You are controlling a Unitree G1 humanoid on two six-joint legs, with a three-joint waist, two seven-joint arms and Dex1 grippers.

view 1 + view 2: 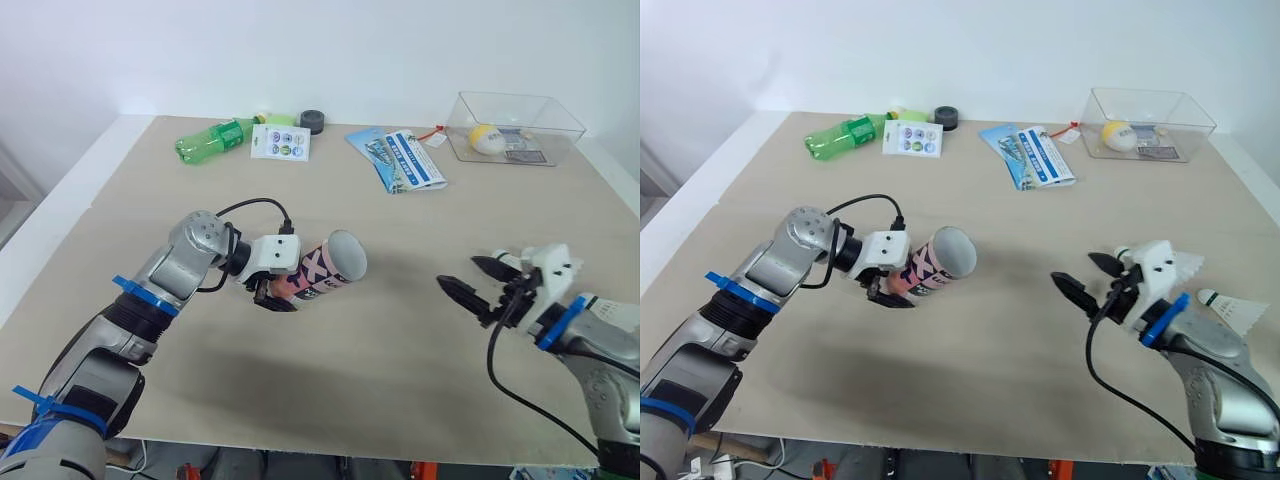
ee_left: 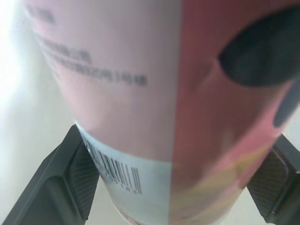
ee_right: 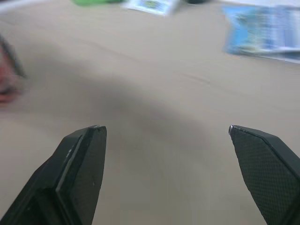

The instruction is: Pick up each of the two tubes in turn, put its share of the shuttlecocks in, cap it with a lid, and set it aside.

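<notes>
Tube (image 1: 332,264) tight in left pincer (image 1: 274,292), right pincer (image 1: 457,270) wide apart, yellow-white ball (image 1: 487,138) inside clear box (image 1: 548,112).

The left arm reaches forward with the elbow bent and the wrist turned inward; the left gripper (image 1: 275,298) clamps the tilted tube (image 1: 328,266) near its closed end; the right gripper (image 1: 458,270) points inward, fingers spread wide.
</notes>
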